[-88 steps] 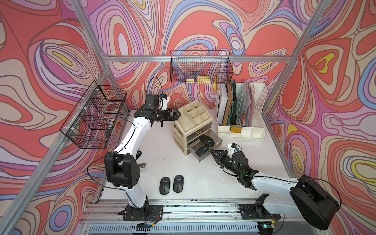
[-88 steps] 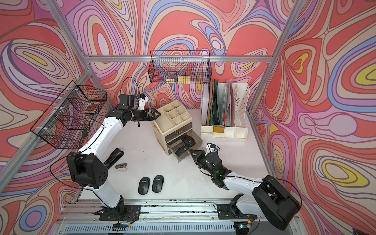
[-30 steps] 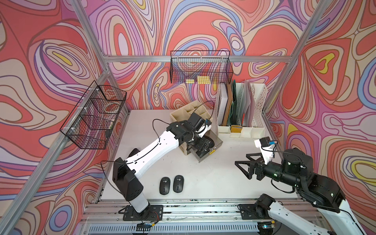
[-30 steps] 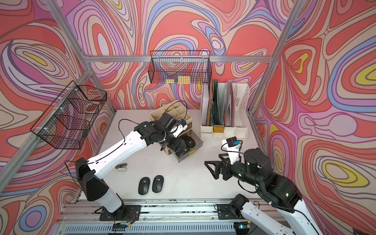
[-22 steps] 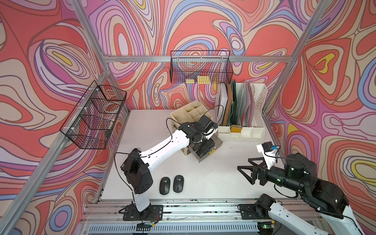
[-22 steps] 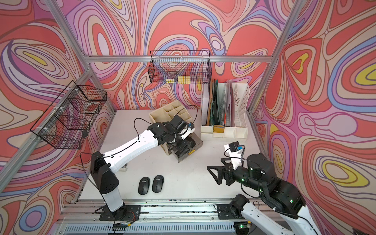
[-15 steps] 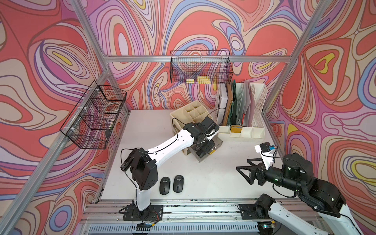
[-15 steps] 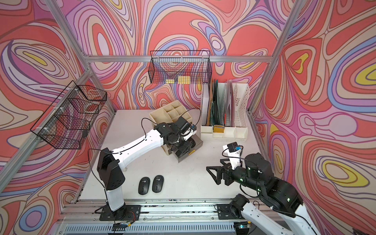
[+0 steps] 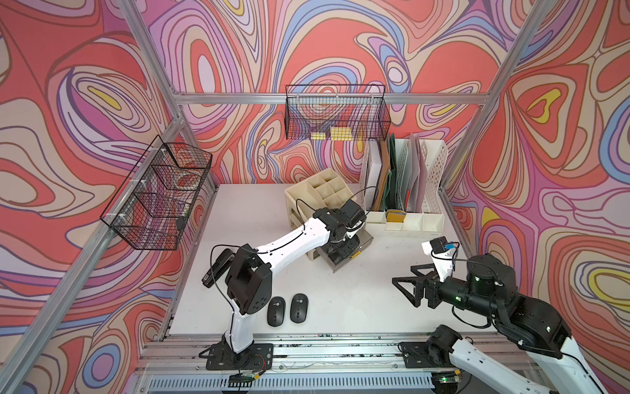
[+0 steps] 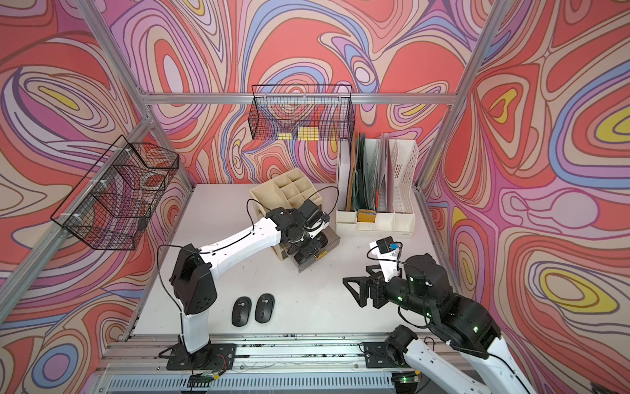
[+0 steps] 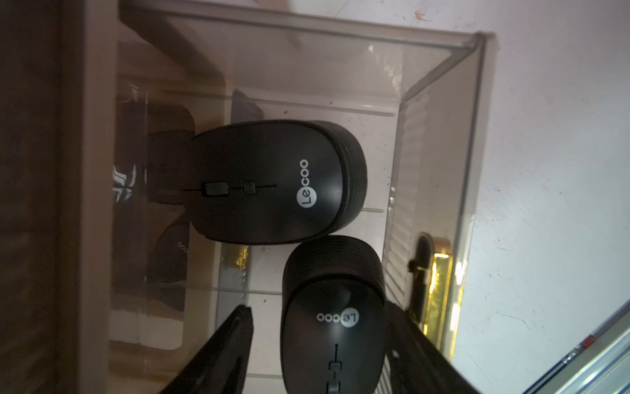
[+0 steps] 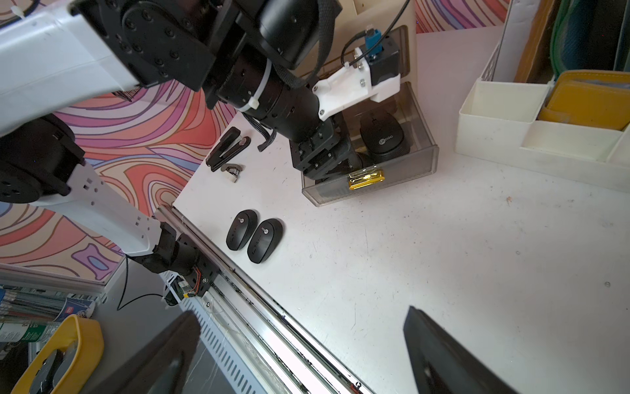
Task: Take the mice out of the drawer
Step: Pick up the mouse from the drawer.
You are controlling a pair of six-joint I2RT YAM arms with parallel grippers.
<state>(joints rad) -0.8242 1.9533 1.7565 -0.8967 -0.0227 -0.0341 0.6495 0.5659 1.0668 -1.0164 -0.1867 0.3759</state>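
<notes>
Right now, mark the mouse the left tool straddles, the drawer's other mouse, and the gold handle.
Straddled mouse [image 11: 335,337]: left wrist view, top shell.
Other mouse [image 11: 279,186]: left wrist view, top shell.
Gold handle [image 11: 441,286]: left wrist view, mid-bar.

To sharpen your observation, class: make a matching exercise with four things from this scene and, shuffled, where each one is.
1 left gripper
2 right gripper
3 stapler
4 two loose mice

A side by side near the table's front edge
B straddling a mouse in the drawer
C open, raised above the table
D alone by the table's side edge

Pairs: 1-B, 2-C, 3-D, 4-A
</notes>
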